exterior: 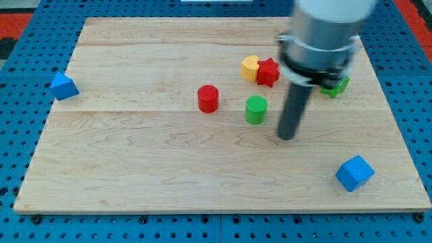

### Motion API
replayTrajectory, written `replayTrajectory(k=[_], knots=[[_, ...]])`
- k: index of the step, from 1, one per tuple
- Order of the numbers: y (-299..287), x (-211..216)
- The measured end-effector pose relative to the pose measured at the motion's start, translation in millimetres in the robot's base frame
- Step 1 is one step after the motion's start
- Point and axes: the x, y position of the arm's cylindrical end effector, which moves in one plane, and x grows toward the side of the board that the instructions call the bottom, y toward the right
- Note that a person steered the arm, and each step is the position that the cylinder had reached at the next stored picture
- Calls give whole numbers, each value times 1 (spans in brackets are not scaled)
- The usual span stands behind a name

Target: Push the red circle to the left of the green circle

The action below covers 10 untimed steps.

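Pale wood board (135, 155) lies on a blue pegboard (20, 40), and on it the red circle (208, 98) stands just to the view's left of the green circle (256, 109), the two apart. My tip (287, 137) rests on the board just to the view's right of the green circle, below it a little, touching no block and holding nothing. A yellow block (250, 68) touches a red star (268, 72) near the view's top, a green block (335, 86) sits partly hidden behind the arm, a blue cube (354, 173) lies at the view's lower right, and another blue block (63, 86) sits on the board's edge at the view's left.
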Motion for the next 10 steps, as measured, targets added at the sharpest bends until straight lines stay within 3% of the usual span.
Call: replayTrajectory(k=[1,3,4,5,6,7,9,10], knots=[[-48,-19],[55,-74],[29,-52],[-58,-32],[-137,-47],[-135,-71],[-25,-76],[-25,-69]])
